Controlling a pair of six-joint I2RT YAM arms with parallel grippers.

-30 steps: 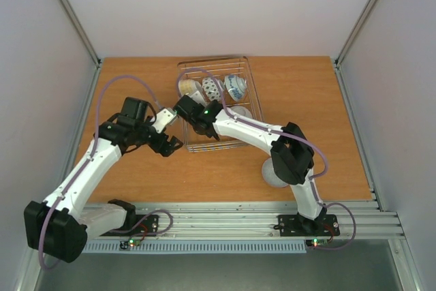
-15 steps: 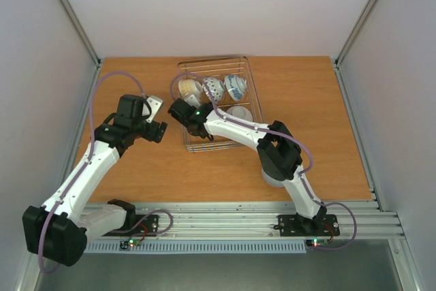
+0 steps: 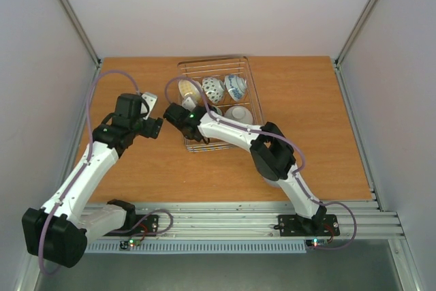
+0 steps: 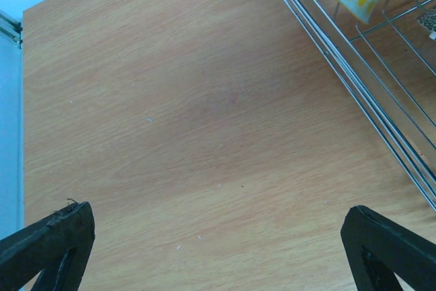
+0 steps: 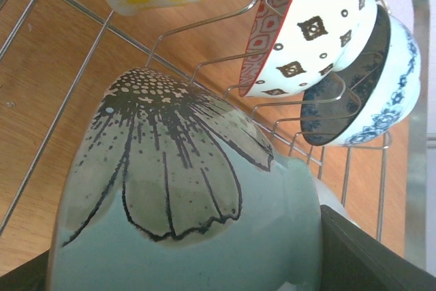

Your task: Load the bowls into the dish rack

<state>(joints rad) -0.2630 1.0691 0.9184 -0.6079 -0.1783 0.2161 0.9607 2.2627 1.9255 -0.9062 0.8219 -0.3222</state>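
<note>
- Four bowls (image 3: 236, 86) already sat in the dish rack (image 3: 214, 63).
- Right gripper (image 3: 176, 115) gripped the pale green bowl (image 5: 184, 223) low over the rack's near-left corner, not yet set down.
- Left gripper (image 4: 214, 212) hung wide open and empty over the table (image 4: 170, 100), just beside the rack.

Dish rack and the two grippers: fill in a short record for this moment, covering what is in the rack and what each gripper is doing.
rack: wire dish rack on the wooden table
bowls in rack: yellow sun-print bowl, dotted bowl, blue-and-white bowl, white bowl
right gripper: closed on a green bowl at the rack's left side
green bowl seated on the wires: cannot tell
left gripper: open, empty, over bare table left of the rack
</note>
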